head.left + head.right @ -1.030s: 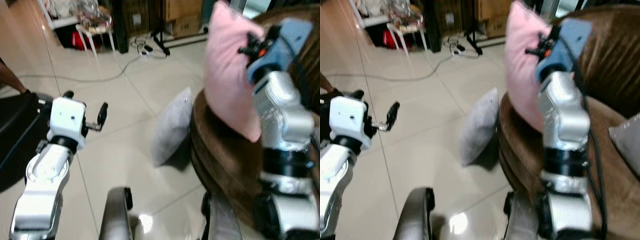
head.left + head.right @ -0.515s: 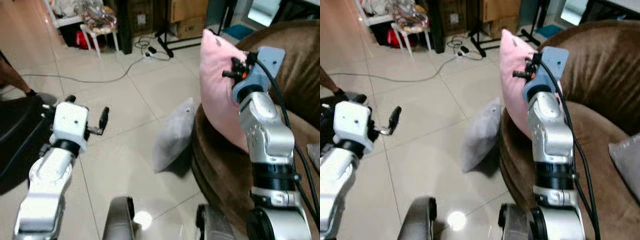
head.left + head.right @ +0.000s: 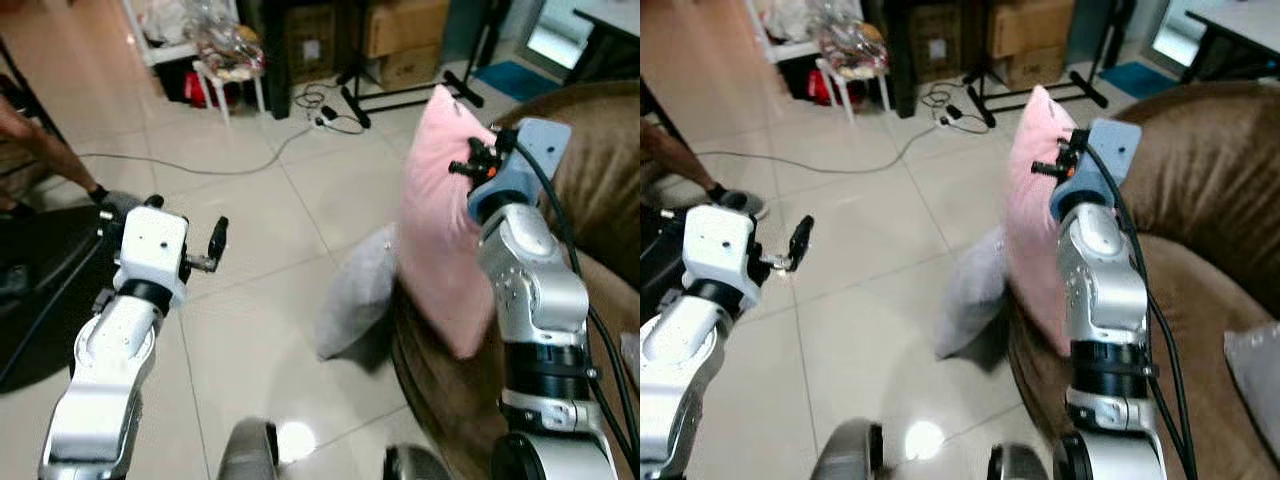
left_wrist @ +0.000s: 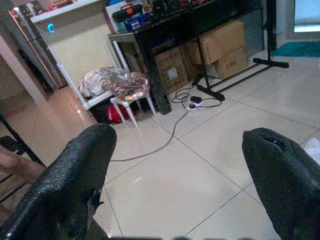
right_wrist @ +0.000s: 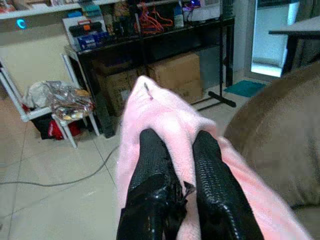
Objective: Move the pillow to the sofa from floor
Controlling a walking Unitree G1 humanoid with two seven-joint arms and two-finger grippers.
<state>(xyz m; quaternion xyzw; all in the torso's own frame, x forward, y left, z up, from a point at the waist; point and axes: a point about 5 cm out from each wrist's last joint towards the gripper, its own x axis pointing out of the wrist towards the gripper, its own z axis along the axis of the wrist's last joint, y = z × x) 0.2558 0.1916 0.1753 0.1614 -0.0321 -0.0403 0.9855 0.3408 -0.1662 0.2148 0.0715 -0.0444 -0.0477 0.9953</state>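
We see the right gripper (image 5: 180, 165) pinching the pink pillow (image 3: 435, 240) over the brown sofa (image 3: 1200, 260) at 2 o'clock, while the left gripper (image 4: 180, 165) is spread wide.

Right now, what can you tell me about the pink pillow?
The pink pillow is soft, plain fabric, square with pointed corners. It hangs nearly upright, pinched near its top edge by the right gripper, whose fingers bunch the cloth. Its lower part rests against the brown sofa. A grey pillow leans on the floor just beside it.
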